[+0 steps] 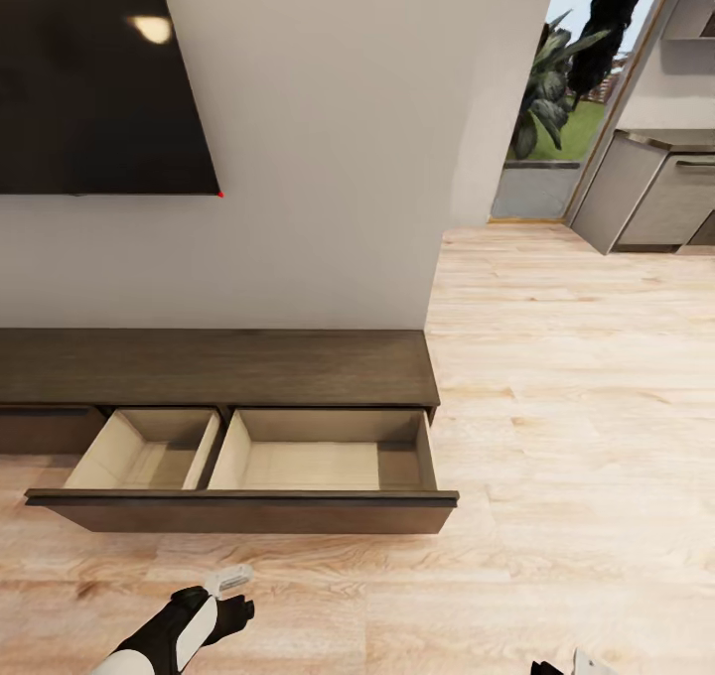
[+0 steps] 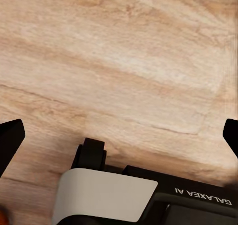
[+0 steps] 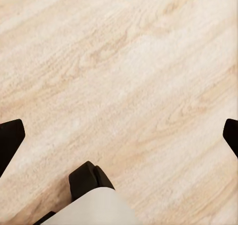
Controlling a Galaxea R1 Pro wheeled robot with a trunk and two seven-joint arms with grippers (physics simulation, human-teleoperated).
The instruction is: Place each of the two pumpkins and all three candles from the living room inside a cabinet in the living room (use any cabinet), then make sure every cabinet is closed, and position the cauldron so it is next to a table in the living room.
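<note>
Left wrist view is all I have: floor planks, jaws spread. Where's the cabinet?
Observer: Head view puts the cabinet just ahead of the left gripper, against the wall.
Operator: Drawers shut?
Observer: No. One wide drawer stands pulled out, with two compartments lined pale beige.
Operator: Right arm?
Observer: Right wrist view has the right gripper over the wood floor, jaws spread wide.

cabinet [image 1: 214, 367], drawer [image 1: 248, 509] pulled out, bare inside
</note>
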